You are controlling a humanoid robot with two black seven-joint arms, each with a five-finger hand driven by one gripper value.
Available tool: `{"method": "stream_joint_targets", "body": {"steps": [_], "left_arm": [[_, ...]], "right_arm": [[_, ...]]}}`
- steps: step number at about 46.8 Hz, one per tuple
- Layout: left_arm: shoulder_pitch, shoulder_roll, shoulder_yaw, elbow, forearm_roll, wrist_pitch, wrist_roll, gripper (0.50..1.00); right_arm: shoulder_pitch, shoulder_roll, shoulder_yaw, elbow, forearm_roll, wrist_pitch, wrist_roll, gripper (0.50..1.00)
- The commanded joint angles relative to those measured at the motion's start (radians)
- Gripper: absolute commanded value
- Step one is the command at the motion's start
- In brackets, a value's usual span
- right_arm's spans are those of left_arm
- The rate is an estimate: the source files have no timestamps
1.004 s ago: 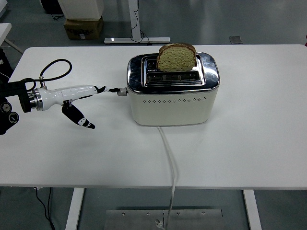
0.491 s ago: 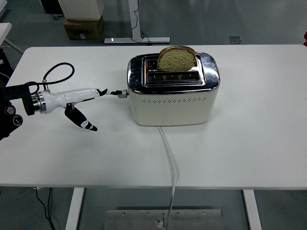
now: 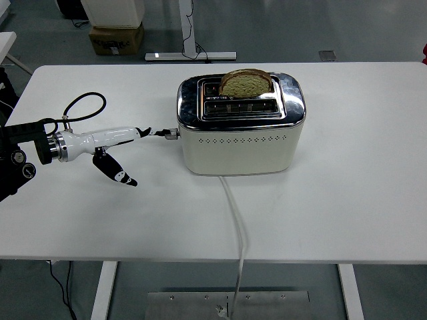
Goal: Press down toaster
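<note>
A cream toaster [image 3: 237, 143] with a chrome top stands at the middle of the white table [image 3: 347, 187]. A slice of brown bread [image 3: 245, 83] sits low in its back slot, with only its top showing. My left hand [image 3: 113, 137], white with black fingertips, reaches in from the left. One outstretched finger [image 3: 155, 131] rests on the toaster's lever [image 3: 171, 134] at its left end. The thumb [image 3: 115, 171] hangs down toward the table. The hand grasps nothing. My right arm is out of view.
The toaster's white power cord [image 3: 237, 220] runs from its front over the table's near edge. A black cable loop [image 3: 83, 107] arches behind my left wrist. A cardboard box [image 3: 117, 37] and desk legs stand on the floor beyond the table.
My left hand has moved down and slightly right with its finger on the lever. The lever has gone lower, and the bread has sunk deeper into the slot.
</note>
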State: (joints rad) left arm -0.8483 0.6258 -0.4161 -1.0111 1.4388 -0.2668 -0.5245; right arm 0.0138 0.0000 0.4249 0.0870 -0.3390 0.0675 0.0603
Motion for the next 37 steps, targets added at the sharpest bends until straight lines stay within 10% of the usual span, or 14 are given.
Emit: {"method": "stream_joint_targets", "body": {"steps": [1,37], "left_arm": [[0.000,-0.003,0.000,0.003,0.000,0.000,0.000,1.000],[0.032,-0.031,0.000,0.037,0.000,0.000,0.000,1.000]], "right_arm": [[0.000,0.000,0.000,0.000,0.000,0.000,0.000,0.998],[0.000,0.000,0.000,0.000,0.000,0.000,0.000,0.998]]}}
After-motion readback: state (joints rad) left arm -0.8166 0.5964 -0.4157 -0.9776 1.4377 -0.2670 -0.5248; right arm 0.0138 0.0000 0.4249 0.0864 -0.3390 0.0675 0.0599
